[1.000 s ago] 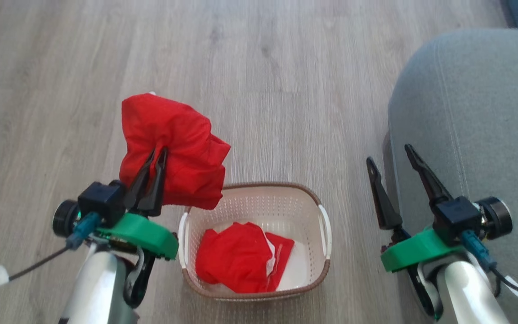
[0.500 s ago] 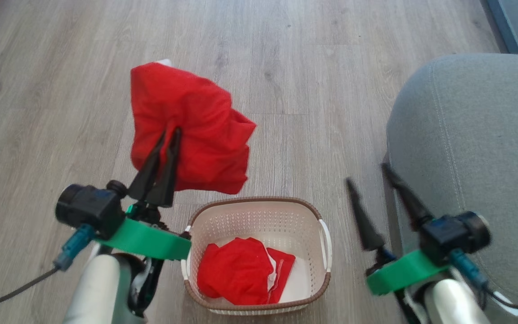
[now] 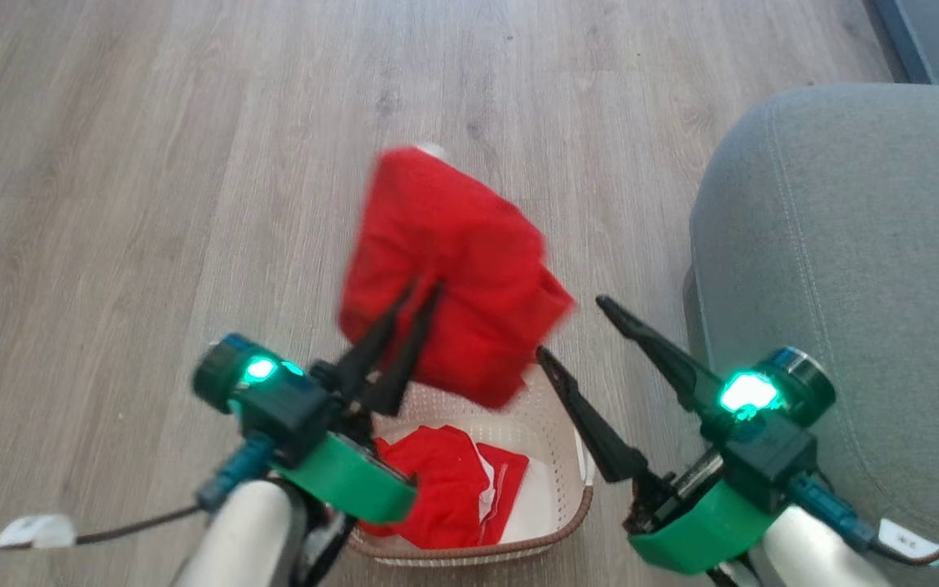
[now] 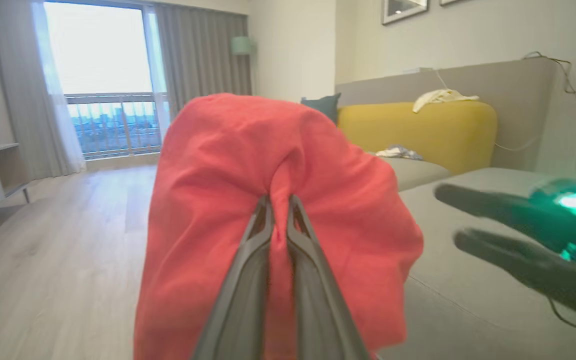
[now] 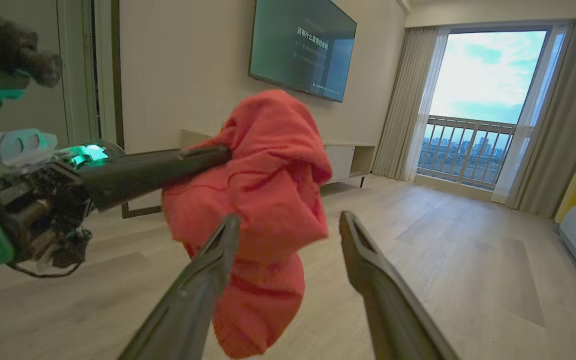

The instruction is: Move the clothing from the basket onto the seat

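Left hand (image 3: 426, 284) pinched tight on plain red garment (image 3: 445, 228) above basket (image 3: 555, 432), right hand (image 3: 570, 326) spread wide and empty, beside seat (image 3: 844, 244)

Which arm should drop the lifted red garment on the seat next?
Right. The left end effector is shut on the red garment, held above the basket, so it has to hand it to the right one first. The right end effector is open and empty, and nearer the seat.
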Controlling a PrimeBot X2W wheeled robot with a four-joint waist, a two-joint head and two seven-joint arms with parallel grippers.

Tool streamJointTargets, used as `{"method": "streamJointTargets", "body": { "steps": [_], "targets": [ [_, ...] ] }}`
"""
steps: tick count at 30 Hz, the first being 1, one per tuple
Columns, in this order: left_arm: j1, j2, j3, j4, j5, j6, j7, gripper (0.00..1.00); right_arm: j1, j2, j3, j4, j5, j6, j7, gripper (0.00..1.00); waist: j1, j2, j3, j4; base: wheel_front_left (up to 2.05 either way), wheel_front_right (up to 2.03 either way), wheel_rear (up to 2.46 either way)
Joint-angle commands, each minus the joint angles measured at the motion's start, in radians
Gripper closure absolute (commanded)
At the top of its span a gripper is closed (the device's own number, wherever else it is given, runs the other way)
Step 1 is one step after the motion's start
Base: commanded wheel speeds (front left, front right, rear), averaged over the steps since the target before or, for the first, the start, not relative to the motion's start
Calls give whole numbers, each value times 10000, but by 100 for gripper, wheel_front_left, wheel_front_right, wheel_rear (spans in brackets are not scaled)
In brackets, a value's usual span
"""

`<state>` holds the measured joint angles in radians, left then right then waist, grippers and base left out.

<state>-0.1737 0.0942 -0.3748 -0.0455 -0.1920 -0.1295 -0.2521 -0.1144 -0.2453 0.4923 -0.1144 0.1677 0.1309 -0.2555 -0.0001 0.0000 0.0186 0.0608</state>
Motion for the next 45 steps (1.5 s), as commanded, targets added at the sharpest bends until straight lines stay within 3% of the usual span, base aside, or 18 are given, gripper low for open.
{"method": "streamJointTargets", "body": {
  "steps": [1,6,11,20,27,37,38,39,40,45],
  "targets": [
    [-689,296,-67,-424,78,-10,-97,100,-433,-88,137,-376,78,-2,-63,0,1,0,65,11,0,0,0],
    [-1033,826,-1088,-547,61,-10,-97,100,-708,-221,82,-155,-59,-2,-63,0,1,0,239,101,0,0,0],
    [-1214,972,-1592,-698,-44,-10,-97,100,-906,-388,224,194,-118,-2,-63,0,1,0,331,192,0,0,0],
    [-1591,1564,-2933,-903,-548,-11,-97,100,-1610,-942,1279,884,-156,-2,-63,0,1,0,435,257,0,0,0],
    [-1647,1587,-3026,-726,-723,-11,-97,100,-2020,-1118,1903,1013,-245,-2,-63,0,1,0,407,285,0,0,0],
    [-1646,1531,-3306,-593,-908,-11,-97,100,-2199,-781,2337,1264,-220,-2,-63,0,1,0,368,379,0,0,0],
    [-1633,1531,-3332,-583,-914,-11,-97,100,-2206,-745,2390,1295,-199,-2,-63,13,1,0,366,387,0,0,0],
    [-1624,1532,-3352,-574,-919,-11,-97,100,-2216,-713,2420,1332,-190,-2,-63,65,1,0,358,393,0,0,0],
    [-1613,1534,-3369,-566,-923,-11,-97,100,-2200,-656,2370,1382,-177,-2,-63,100,1,0,356,396,0,0,0],
    [-1573,1498,-3339,-522,-958,-11,-97,100,-2045,-344,1994,1458,-179,-2,-63,100,1,0,362,440,0,0,0]
  ]
}}
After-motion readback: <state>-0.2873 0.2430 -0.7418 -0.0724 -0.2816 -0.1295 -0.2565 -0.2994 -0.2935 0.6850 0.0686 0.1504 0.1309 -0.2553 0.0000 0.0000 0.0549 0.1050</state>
